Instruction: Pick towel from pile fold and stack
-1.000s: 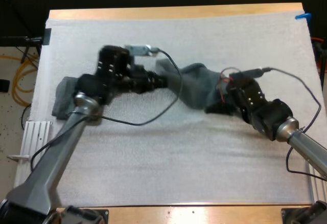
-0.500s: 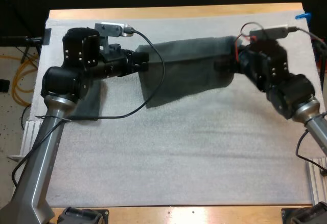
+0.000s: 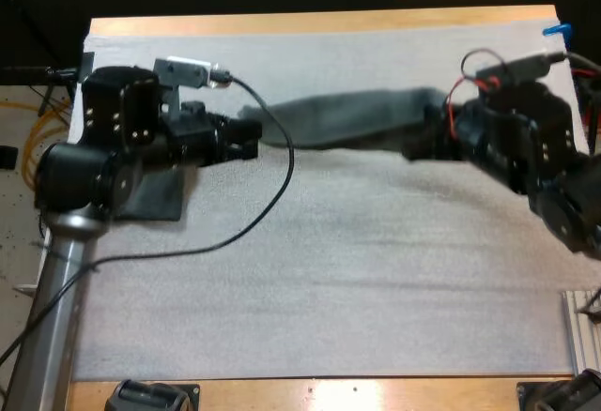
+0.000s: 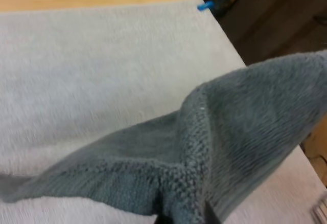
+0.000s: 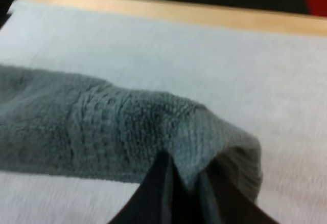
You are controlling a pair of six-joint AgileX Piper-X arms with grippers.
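Note:
A dark grey-green towel (image 3: 343, 118) hangs stretched in the air between my two grippers, across the far half of the mat. My left gripper (image 3: 252, 137) is shut on its left end, and the cloth (image 4: 240, 132) bunches over the fingertips in the left wrist view. My right gripper (image 3: 423, 141) is shut on the right end, where the towel (image 5: 102, 132) folds over its black fingers (image 5: 158, 188). A second towel (image 3: 155, 195), folded flat, lies on the mat at the left under my left arm.
The white mat (image 3: 319, 270) covers the wooden table (image 3: 319, 21). Its near half lies bare below the stretched towel.
Both grippers moved apart and rose, the left one leftwards and the right one rightwards. The towel went from a crumpled span to a hanging sheet to a taut band.

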